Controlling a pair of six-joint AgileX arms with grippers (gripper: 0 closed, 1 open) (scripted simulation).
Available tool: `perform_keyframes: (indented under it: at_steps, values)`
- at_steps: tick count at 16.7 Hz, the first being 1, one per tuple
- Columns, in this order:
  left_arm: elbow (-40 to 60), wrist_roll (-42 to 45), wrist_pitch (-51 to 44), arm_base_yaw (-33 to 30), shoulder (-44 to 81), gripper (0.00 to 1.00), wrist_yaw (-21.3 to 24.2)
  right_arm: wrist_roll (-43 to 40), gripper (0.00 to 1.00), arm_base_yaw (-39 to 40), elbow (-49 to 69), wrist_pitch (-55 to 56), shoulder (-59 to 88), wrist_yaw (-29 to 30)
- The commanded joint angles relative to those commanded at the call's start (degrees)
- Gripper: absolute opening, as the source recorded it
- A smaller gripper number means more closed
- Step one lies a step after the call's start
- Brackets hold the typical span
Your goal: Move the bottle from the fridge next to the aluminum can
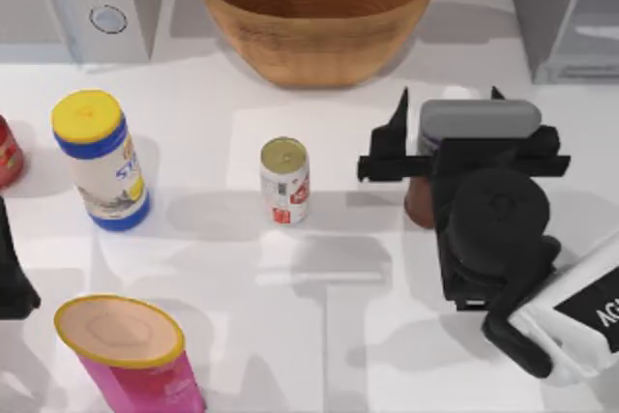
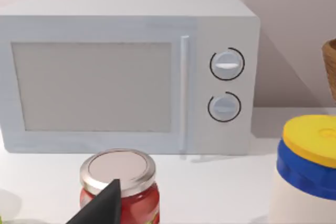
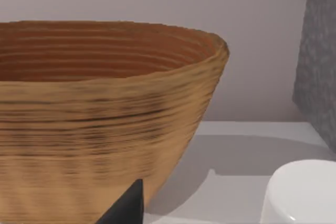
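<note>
Right of the can (image 1: 285, 181), across an open strip of table (image 1: 358, 268), the bottle (image 1: 420, 202) is seen as a reddish-brown patch under the right gripper (image 1: 418, 142). Its white cap (image 3: 302, 192) is caught at the edge of the right wrist view, with one dark fingertip (image 3: 126, 205) beside it. Whether the fingers are closed on the bottle cannot be told, since the wrist block covers them from above. The bottle stands out on the table, well clear of the fridge (image 1: 566, 12), which is set at the far right corner behind it.

Behind the can, the wooden bowl (image 1: 317, 7) is placed against the back wall, its rim well apart from the can. Left of the can, a white canister (image 1: 101, 157) with a yellow lid is set, bare table between them. Left of and behind the can, at the far left corner, the microwave (image 1: 77, 2) is seen. A red jar (image 2: 119, 187) is seen in front of it at the left edge, and the left gripper (image 1: 12, 273) is parked nearer at that same edge, its fingers not made out. Forward and left of the can, a pink tub (image 1: 131, 355) is cut by the near edge.
</note>
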Motion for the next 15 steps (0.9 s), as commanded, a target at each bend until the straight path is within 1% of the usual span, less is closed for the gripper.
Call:
perform_keyframes:
  at_steps: [8, 12, 15]
  values:
    - [0.0, 0.0, 0.0, 0.0, 0.0, 1.00, 0.0, 0.0, 1.00, 0.2, 0.0, 0.1, -0.1, 0.1]
    - [0.0, 0.0, 0.0, 0.0, 0.0, 1.00, 0.0, 0.1, 1.00, 3.7, -2.3, 1.2, -2.0, 2.1]
    - [0.0, 0.0, 0.0, 0.0, 0.0, 1.00, 0.0, 0.1, 1.00, 4.1, -5.0, 2.2, -2.7, 4.0]
